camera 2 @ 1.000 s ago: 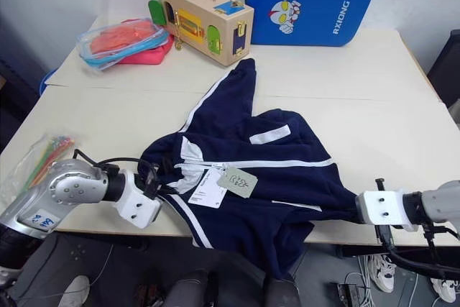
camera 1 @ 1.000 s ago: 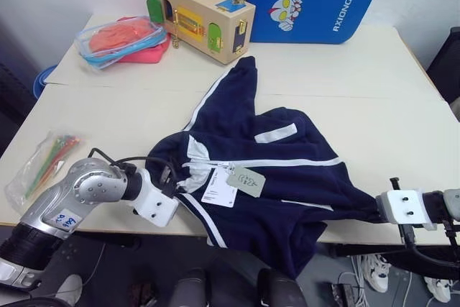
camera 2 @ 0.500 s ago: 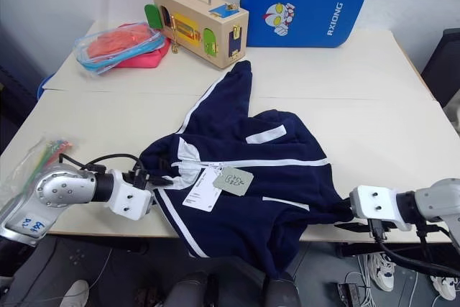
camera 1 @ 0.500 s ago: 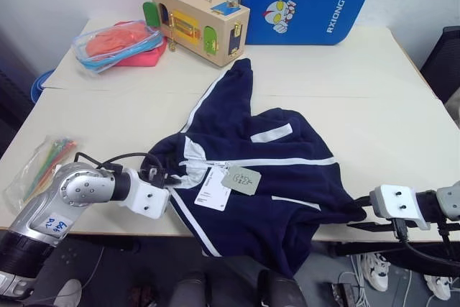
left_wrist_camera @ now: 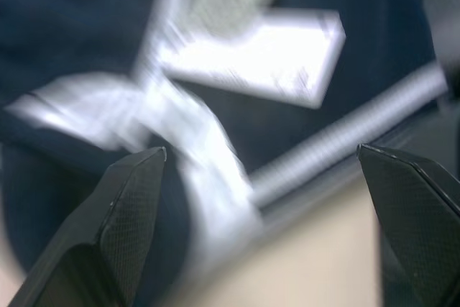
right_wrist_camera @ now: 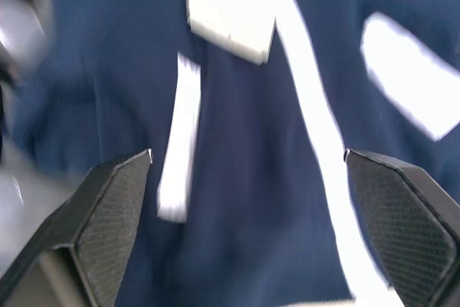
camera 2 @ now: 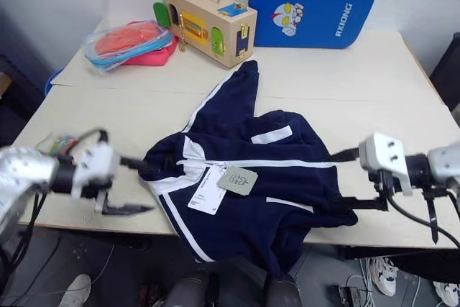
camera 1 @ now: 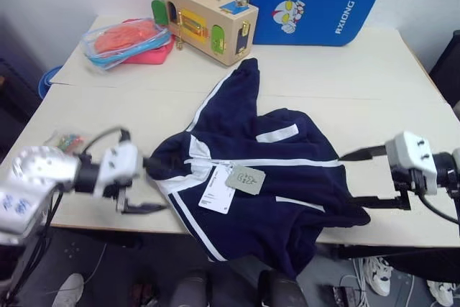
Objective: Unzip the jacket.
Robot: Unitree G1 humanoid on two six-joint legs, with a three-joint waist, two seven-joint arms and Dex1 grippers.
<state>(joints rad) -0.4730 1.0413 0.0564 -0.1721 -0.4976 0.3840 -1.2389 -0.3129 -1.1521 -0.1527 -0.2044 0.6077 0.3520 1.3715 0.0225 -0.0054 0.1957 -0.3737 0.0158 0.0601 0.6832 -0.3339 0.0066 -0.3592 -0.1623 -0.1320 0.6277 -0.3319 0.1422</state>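
Jacket's near side is hanging off the table (camera 1: 402,98) edge; both grippers' fingers spread wide, empty.

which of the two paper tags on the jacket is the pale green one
The smaller hang tag, lying tilted over the corner of the larger white tag on the jacket.

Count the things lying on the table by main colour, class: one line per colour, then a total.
Blue: 2, jacket and hard case
Wood: 1, latch box
Pink-orange: 1, clear pouch
Multicoloured: 1, bag of sticks
Total: 5
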